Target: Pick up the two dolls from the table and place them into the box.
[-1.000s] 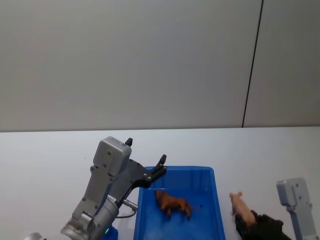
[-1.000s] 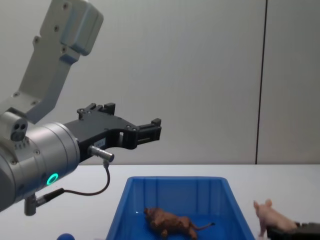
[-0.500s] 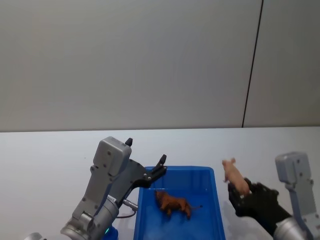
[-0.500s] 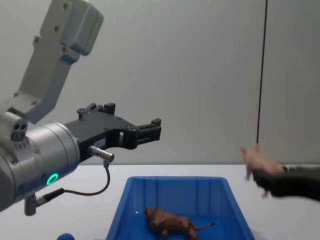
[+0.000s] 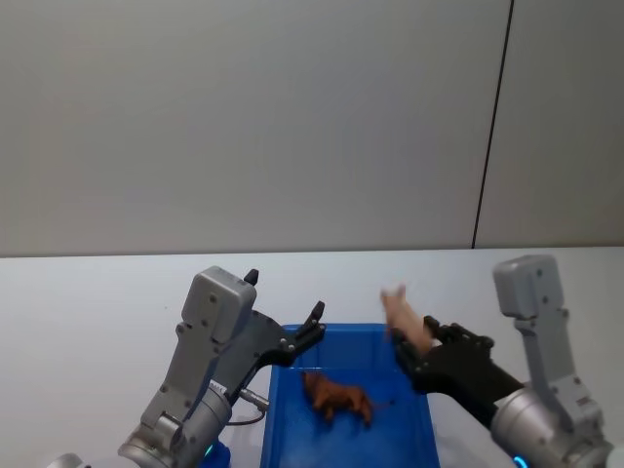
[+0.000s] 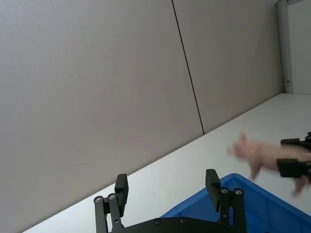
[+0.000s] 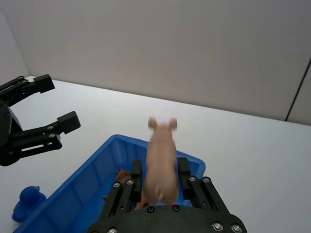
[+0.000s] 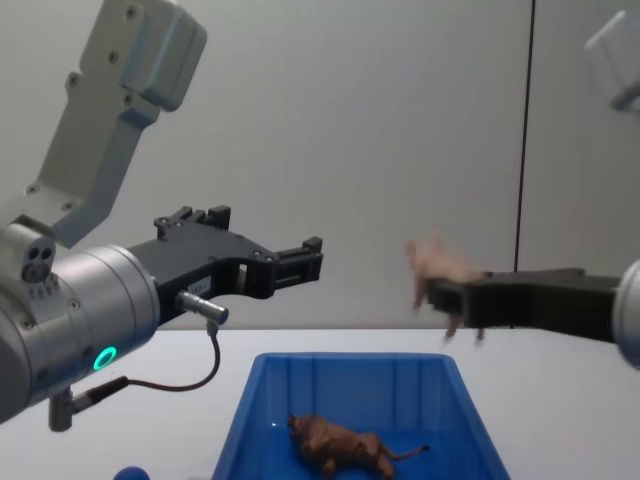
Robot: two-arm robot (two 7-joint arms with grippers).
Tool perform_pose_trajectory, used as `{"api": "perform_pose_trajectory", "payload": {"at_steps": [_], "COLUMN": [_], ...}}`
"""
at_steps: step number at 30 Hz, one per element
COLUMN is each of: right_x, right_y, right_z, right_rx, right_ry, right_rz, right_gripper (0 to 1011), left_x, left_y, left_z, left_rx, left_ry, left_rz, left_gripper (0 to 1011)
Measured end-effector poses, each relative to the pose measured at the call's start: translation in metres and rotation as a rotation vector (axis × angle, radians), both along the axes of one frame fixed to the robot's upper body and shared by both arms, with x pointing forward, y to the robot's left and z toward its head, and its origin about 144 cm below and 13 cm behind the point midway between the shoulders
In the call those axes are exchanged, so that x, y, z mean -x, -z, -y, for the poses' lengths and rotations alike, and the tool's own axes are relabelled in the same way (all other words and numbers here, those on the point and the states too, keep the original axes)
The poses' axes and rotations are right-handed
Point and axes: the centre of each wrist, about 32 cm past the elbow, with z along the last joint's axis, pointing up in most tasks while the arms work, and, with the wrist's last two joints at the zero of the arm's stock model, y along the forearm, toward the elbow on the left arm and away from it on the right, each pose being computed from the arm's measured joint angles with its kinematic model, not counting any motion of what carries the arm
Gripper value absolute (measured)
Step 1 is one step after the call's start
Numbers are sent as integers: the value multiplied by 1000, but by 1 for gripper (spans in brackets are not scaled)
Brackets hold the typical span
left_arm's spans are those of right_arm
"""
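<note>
The brown lion doll lies on the floor of the blue box. My right gripper is shut on the pale pink pig doll and holds it in the air over the box's right side. The pig also appears in the left wrist view, above the box's rim. My left gripper hangs open and empty above the box's left rim.
The white table spreads out around the box. A small blue rounded object sits on the table just left of the box, under my left arm. A grey wall stands behind.
My right gripper has lifted the pig off the table right of the box and carried it left to above the box. The left arm and the lion have not moved.
</note>
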Motion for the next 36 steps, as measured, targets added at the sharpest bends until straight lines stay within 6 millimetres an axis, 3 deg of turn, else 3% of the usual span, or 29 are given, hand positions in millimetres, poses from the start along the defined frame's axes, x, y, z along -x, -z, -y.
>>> {"api": "perform_pose_trajectory", "payload": {"at_steps": [2, 4, 8, 9, 11, 14, 19, 36], "right_x": [-2, -5, -8, -10, -11, -12, -11, 9], "right_y": [0, 2, 5, 6, 8, 9, 11, 14], "right_z": [-3, -8, -12, -14, -16, -16, -11, 32], "right_rx": [-6, -14, -22, -25, -27, -27, -20, 36], "right_ry": [-10, -27, -42, -48, -54, -57, -50, 41], "right_rz": [-12, -41, -68, -78, -89, -96, -97, -47], "right_gripper": [443, 547, 623, 693, 734, 861, 974, 1001], "left_x": [0, 0, 0, 0, 0, 0, 0, 0], "left_y": [0, 0, 0, 0, 0, 0, 0, 0], "left_z": [0, 0, 0, 0, 0, 0, 0, 0], "left_rx": [0, 0, 0, 0, 0, 0, 0, 0], "left_ry": [0, 0, 0, 0, 0, 0, 0, 0], "left_rz": [0, 0, 0, 0, 0, 0, 0, 0], "left_gripper": [1003, 1003, 1003, 1003, 1003, 1003, 1003, 1003]}}
